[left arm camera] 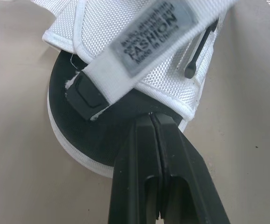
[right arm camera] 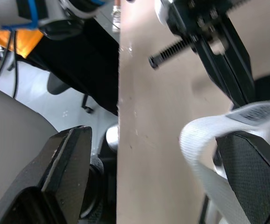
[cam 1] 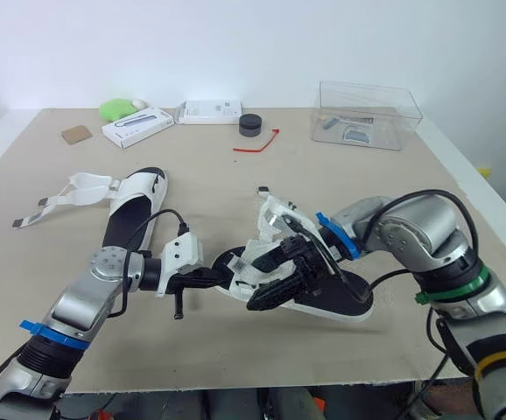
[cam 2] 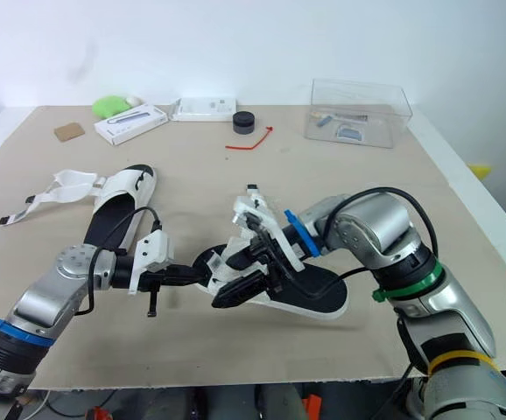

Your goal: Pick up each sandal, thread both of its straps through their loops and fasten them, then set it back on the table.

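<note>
The tan surface [cam 1: 235,341] carries the whole job, with a clear plastic box [cam 1: 367,114] parked at the far edge. Two sandals are in play.

The far sandal [cam 1: 135,206] lies flat to the robot's left, its loose straps [cam 1: 69,192] splayed out sideways and plainly not fastened. That one looks untouched.

The near sandal [cam 1: 327,297] is the one in hand, in the middle close to the robot, its toe end resting on the surface between the two arms.

The right gripper [right arm camera: 158,140] is spread wide, released, straddling the white webbing strap [right arm camera: 205,154] without clamping it. The left gripper [cam 1: 216,277] is clenched, fingertips pressed together right at the edge of the black footbed. Whether it pinches any fabric, I can't tell.

Smallest now: the labelled strap [left arm camera: 144,35] runs across the white upper to a black loop [left arm camera: 82,95]. It looks laid over, but threaded or not is unclear.

By my reckoning the task is early: neither sandal is shown fastened or set back.
</note>
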`<state>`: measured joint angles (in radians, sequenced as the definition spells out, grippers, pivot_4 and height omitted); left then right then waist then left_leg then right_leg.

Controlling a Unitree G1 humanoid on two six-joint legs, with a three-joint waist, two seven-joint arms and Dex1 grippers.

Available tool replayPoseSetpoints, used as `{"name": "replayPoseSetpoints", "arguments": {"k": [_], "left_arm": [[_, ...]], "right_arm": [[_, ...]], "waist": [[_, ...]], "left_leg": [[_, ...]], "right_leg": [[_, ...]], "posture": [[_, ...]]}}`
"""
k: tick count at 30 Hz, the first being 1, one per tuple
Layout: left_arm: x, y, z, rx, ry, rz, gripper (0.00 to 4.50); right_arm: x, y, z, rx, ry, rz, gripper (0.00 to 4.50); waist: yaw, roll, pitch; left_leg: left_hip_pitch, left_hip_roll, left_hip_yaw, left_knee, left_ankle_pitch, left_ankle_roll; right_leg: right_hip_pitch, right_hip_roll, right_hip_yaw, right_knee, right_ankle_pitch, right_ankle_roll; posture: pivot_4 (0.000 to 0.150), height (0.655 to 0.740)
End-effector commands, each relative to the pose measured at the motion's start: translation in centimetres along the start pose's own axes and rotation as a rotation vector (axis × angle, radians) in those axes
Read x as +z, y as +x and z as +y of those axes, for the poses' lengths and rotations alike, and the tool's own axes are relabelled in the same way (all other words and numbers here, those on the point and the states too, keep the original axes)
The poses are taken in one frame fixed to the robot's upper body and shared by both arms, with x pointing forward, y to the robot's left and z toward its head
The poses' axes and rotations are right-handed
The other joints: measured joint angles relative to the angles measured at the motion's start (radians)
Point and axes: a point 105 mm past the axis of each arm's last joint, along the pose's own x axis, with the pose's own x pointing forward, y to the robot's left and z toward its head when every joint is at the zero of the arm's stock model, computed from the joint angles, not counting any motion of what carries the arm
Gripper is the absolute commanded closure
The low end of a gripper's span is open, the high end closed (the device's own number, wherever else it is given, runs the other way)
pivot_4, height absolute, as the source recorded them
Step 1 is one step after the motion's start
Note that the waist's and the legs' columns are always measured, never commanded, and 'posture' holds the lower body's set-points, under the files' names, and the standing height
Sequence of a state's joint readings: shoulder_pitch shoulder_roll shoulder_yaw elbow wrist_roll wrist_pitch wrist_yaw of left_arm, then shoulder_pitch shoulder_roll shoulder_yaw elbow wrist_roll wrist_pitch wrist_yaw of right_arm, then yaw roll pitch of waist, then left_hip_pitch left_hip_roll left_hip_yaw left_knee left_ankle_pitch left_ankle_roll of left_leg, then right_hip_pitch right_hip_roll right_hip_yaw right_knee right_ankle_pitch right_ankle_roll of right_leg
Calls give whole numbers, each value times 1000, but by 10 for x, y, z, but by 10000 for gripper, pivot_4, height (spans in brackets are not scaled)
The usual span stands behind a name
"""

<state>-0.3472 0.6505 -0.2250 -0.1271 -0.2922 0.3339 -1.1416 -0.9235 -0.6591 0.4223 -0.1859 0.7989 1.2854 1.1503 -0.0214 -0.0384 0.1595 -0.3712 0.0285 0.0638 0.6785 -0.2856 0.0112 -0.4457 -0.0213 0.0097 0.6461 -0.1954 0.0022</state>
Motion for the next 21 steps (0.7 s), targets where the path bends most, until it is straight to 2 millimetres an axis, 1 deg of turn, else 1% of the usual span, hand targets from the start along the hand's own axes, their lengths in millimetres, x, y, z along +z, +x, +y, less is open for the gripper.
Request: {"name": "replayPoseSetpoints", "arguments": {"k": [1, 8, 12, 17, 18, 20, 21], "left_arm": [[-1, 1, -1, 0, -3, 6, 45000], [-1, 3, -2, -2, -5, 3, 45000], [-2, 3, -3, -3, -6, 5, 45000], [-3, 3, -3, -3, -4, 9, 45000], [-3, 3, -3, -2, -4, 10, 45000], [-3, 2, -2, -2, -3, 11, 45000], [-4, 2, -2, -3, -1, 14, 45000]], "right_arm": [[12, -5, 0, -1, -7, -31, 328], [15, -4, -10, -19, 50, -29, 328], [19, -6, -13, -37, 38, -40, 328], [29, -11, -13, -45, 2, -84, 328], [31, -12, -12, -45, -9, -92, 2701], [34, -14, -10, -44, -28, -106, 9413], [35, -16, -9, -46, -35, -115, 13934]], "waist": [[0, 0, 0], [0, 0, 0], [0, 0, 0], [0, 0, 0], [0, 0, 0], [0, 0, 0], [0, 0, 0]], "left_leg": [[0, 0, 0, 0, 0, 0], [0, 0, 0, 0, 0, 0], [0, 0, 0, 0, 0, 0], [0, 0, -1, 0, 0, 0], [-1, 0, -1, 0, 0, 0], [-1, 0, -1, 0, 0, 0], [-1, 0, -1, 0, 0, 0]], "right_leg": [[0, 0, 0, 0, 0, 0], [0, -1, -1, 0, 0, 0], [0, -1, -1, 0, 0, 0], [0, -1, -1, 0, 0, 0], [0, -1, -1, 0, 0, 0], [0, -1, -1, 0, 0, 0], [0, -1, -1, 0, 0, 0]], "posture": [[1500, 7400], [1500, 7400], [1500, 7400], [1500, 7400], [1500, 7400], [1500, 7400], [1500, 7400]]}}
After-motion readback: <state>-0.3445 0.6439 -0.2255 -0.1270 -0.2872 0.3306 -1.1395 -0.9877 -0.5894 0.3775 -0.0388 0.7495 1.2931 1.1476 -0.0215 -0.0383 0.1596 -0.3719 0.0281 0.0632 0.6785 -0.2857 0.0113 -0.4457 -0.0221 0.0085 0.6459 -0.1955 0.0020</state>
